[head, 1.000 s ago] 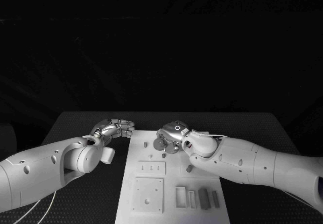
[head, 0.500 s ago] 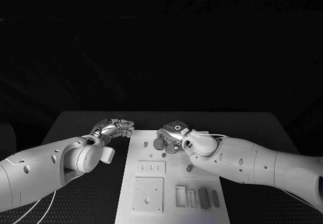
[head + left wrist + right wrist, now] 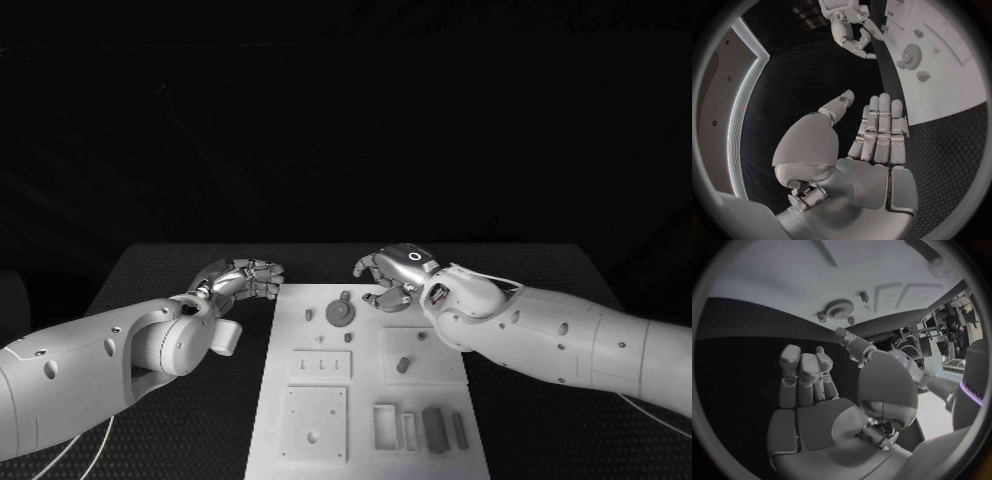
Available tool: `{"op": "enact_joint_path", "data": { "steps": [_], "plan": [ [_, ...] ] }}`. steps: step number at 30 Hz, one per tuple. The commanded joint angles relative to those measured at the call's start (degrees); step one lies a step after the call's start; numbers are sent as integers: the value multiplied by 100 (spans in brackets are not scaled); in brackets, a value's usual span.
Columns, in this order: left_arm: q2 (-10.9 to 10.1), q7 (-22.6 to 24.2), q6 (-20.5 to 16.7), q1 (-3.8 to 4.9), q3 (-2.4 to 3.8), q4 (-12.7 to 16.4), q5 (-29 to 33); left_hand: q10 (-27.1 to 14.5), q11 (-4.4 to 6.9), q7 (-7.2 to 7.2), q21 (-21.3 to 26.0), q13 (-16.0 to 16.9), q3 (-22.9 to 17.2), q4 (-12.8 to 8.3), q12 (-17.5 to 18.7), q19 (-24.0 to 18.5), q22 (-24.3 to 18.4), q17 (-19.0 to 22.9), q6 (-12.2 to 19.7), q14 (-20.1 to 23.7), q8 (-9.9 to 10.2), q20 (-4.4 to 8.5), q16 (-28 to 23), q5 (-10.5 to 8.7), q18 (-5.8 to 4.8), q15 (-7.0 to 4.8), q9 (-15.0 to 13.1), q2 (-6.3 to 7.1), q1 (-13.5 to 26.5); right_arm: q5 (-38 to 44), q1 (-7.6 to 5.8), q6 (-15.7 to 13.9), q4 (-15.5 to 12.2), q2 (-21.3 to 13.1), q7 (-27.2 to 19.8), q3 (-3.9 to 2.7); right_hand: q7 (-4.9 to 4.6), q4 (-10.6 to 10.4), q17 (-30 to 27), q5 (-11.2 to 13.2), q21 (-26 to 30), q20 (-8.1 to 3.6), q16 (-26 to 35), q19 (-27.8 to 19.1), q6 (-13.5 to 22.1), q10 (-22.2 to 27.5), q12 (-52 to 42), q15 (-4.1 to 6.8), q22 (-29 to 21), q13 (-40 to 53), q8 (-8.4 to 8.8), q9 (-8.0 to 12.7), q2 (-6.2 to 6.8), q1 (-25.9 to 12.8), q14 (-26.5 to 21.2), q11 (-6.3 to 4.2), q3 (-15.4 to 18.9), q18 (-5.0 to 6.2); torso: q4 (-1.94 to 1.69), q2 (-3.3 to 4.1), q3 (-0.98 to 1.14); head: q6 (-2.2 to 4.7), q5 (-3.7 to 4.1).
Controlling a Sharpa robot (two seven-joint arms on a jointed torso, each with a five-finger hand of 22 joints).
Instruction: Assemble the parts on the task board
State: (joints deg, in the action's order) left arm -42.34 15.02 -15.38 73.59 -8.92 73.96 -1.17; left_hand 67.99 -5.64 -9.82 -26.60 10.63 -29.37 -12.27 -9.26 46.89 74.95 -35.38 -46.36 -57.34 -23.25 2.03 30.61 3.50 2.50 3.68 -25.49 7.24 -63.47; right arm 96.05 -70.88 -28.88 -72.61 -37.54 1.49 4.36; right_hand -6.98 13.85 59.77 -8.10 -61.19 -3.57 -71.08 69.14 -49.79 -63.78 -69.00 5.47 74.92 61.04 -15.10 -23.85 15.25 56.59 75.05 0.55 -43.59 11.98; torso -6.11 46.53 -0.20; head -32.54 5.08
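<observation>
Over the far end of the task board [image 3: 361,400], right robot hand [image 3: 395,276] raised just above the white plate, fingers curled partway in the wrist view, nothing between them: released, empty. Left robot hand [image 3: 242,279] off the board's left edge, over the dark bench [image 3: 173,270], near the far-left corner of the plate; fingers straight and side by side in its wrist view [image 3: 879,135], thumb apart, holding nothing.

On the board, round gear part [image 3: 340,314] lying flat near the far end, just below the right robot hand and apart from it. Small peg part [image 3: 309,313] just to its left, another small part [image 3: 346,295] just beyond it. Same cluster seen from the right wrist: gear [image 3: 840,307] with small pieces around it.

Further toward the near end, a small dark part [image 3: 404,365] on the right-hand raised panel. Near edge: slim dark bar parts [image 3: 437,429] standing side by side beside a rectangular slot.
</observation>
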Motion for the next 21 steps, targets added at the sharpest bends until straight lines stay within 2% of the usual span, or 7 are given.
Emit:
{"op": "enact_joint_path", "data": {
  "steps": [1, 4, 5, 9, 11, 17, 21],
  "plan": [
    [-14, 133, 145, 5, 5, -19, 20, 17, -42, -10, -29, 12, -45, -3, 21, -25, 107, 9, 22, -2, 21, -13, 39, -12, 70, 16, -11, -11, 48, -1492, -45, 222, -14, -287, -1036, -7, -97, 26, 10, -51, 35, -43, 44, -29, -33, 81, -24, -59, 36, -6, -32, -14, -72, -8, -3, 88, 55, 302, 23, -4, 9, 97, 31],
    [-5, 130, 155, 5, 5, -61, 18, 53, -32, -18, -30, 25, -49, -10, 5, -29, 107, 12, 11, 1, 18, -14, 43, -13, 70, 17, -18, -12, 46, -1998, -59, 374, 34, -522, -1193, -20, -115, 45, 21, -104, 42, -41, 50, -44, -87, 109, -34, -77, 37, -6, -69, -32, -121, -12, -11, 106, 123, 302, 56, -15, 27, 127, 84],
    [-4, 132, 155, 5, 5, -73, 18, 68, -26, -21, -32, 30, -50, -12, -1, -30, 107, 13, 7, 1, 17, -15, 45, -13, 69, 17, -21, -13, 46, -2147, -59, 411, 68, -593, -1239, -21, -121, 72, 31, -190, 41, -40, 51, -53, -86, 127, -42, -83, 42, -4, -72, -35, -162, -22, -22, 113, 185, 302, 76, -23, 39, 126, 77],
    [3, 140, 159, 4, 4, -123, 13, 88, -18, -22, -34, 37, -51, -14, -11, -30, 107, 15, 5, 2, 18, -15, 48, -13, 69, 17, -24, -14, 47, -2339, -58, 591, 242, -773, -1331, -20, -126, 166, 61, -331, 42, -27, 54, -88, -85, 170, -69, -88, 55, -5, -82, -41, -221, -39, -39, 118, 366, 302, 122, -38, 64, 139, 67],
    [6, 140, 163, 4, 4, -146, 13, 89, -17, -22, -34, 38, -51, -15, -11, -31, 107, 15, 4, 2, 18, -15, 48, -13, 69, 17, -24, -15, 47, -2357, -57, 683, 313, -859, -1355, -19, -131, 198, 72, -384, 44, -21, 60, -110, -78, 194, -77, -93, 61, -8, -82, -42, -242, -47, -49, 123, 443, 302, 152, -45, 90, 140, 68],
    [20, 137, 184, 2, 3, -170, 13, 81, -19, -21, -35, 37, -52, -18, -5, -32, 107, 16, 3, 5, 18, -15, 49, -14, 69, 18, -26, -14, 48, -2358, -33, 827, 462, -1062, -1403, -17, -136, 241, 90, -464, 41, -12, 69, -141, -65, 227, -91, -98, 73, -15, -80, -42, -240, -38, -63, 128, 564, 302, 203, -56, 143, 108, 50],
    [23, 137, 193, 0, 3, -169, 8, 70, -24, -22, -36, 36, -52, -20, 4, -34, 107, 18, 4, 7, 20, -16, 50, -14, 69, 19, -28, -15, 50, -2356, 14, 955, 589, -1099, -1399, -15, -135, 253, 99, -501, 43, -4, 77, -166, -51, 251, -95, -98, 79, -20, -77, -41, -229, -30, -76, 127, 641, 302, 218, -63, 160, 96, 36]
  ]
}}
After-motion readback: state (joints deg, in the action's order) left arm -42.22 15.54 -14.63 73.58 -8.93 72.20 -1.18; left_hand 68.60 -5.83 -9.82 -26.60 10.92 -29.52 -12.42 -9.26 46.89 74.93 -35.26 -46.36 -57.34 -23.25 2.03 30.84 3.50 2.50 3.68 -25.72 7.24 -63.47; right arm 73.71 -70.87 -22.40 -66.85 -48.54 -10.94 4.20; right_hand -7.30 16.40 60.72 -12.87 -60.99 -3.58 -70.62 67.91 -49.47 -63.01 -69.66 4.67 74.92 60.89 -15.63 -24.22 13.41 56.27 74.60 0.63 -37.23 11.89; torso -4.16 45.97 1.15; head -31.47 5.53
